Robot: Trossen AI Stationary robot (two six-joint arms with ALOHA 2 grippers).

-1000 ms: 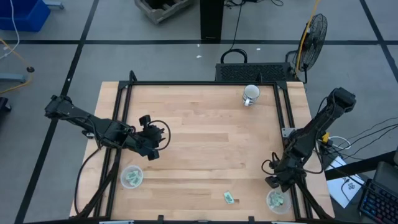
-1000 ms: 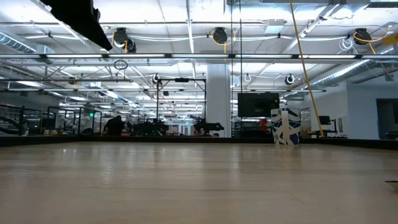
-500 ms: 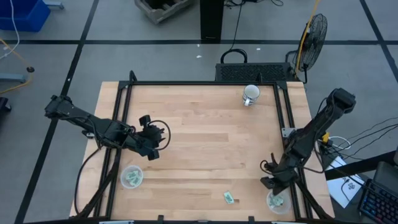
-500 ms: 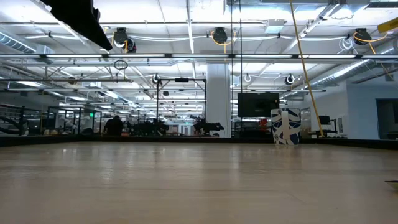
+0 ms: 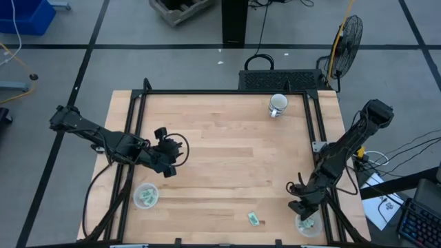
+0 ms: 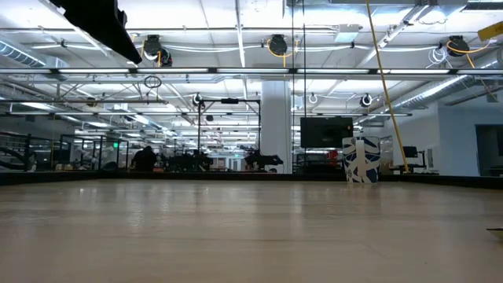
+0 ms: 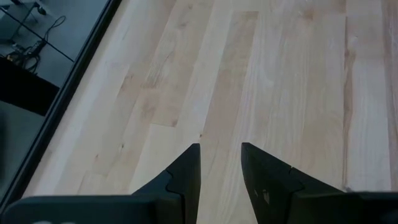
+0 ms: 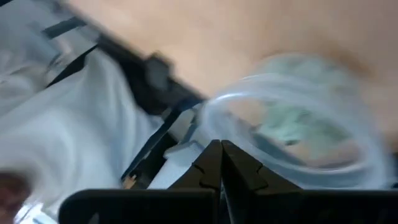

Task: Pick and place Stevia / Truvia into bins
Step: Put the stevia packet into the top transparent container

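The right cup (image 5: 307,222) stands at the table's near right corner with pale green sachets inside; it takes up the middle right part of the right wrist view (image 8: 298,118). My right gripper (image 5: 300,207) (image 8: 221,149) hovers at its far left rim, fingers shut, with nothing showing between them. One sachet (image 5: 253,218) lies flat on the wood to the left of that cup. The left cup (image 5: 145,196) holds several sachets near the near left corner. My left gripper (image 5: 170,149) (image 7: 221,152) waits above bare wood on the far side of the left cup, fingers slightly open and empty. My right gripper has its shut fingertips (image 8: 214,152) close over the right cup's rim (image 8: 217,102), coming from above and the far side. I cannot tell whether they touch the rim.
A white mug (image 5: 278,105) (image 6: 360,160) stands near the table's far edge. A black frame rail (image 5: 322,145) runs along the right edge beside my right arm, and another (image 5: 131,131) along the left. Bare wood spreads across the table's middle.
My right gripper has moved a little toward the table's near edge, closer to the right cup's rim. The left arm has kept still.
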